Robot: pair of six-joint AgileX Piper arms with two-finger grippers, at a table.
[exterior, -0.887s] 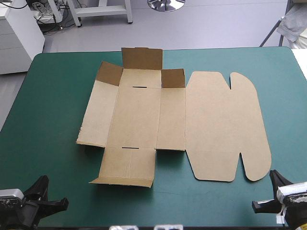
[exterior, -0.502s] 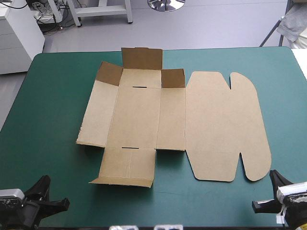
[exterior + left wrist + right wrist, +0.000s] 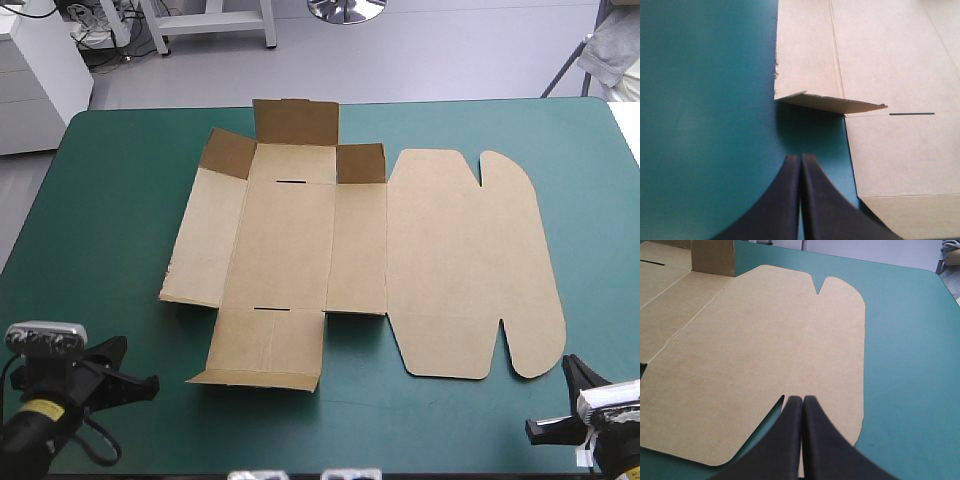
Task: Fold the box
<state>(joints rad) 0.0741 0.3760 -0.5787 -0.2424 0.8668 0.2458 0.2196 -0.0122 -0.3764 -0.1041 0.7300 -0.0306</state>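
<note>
The brown box [image 3: 290, 240] lies as a cut sheet in the middle of the table. Its far wall [image 3: 295, 122] and two small corner flaps stand raised, and the wide lid [image 3: 465, 260] rests flat on the right. My left gripper [image 3: 135, 372] is shut near the table's front left. In the left wrist view its tip [image 3: 800, 157] hovers over the cover, just short of a slightly lifted flap edge [image 3: 832, 102]. My right gripper [image 3: 555, 405] is shut at the front right, its tip [image 3: 802, 399] at the lid's near rounded edge [image 3: 765, 340].
A broad stretch of teal-green cover [image 3: 110, 230] lies left of the box, and a narrower strip [image 3: 595, 220] lies right of the lid. The near flap [image 3: 265, 350] reaches toward the table's front edge.
My left arm has moved forward toward the box's near left corner. The right arm and the box have not moved.
</note>
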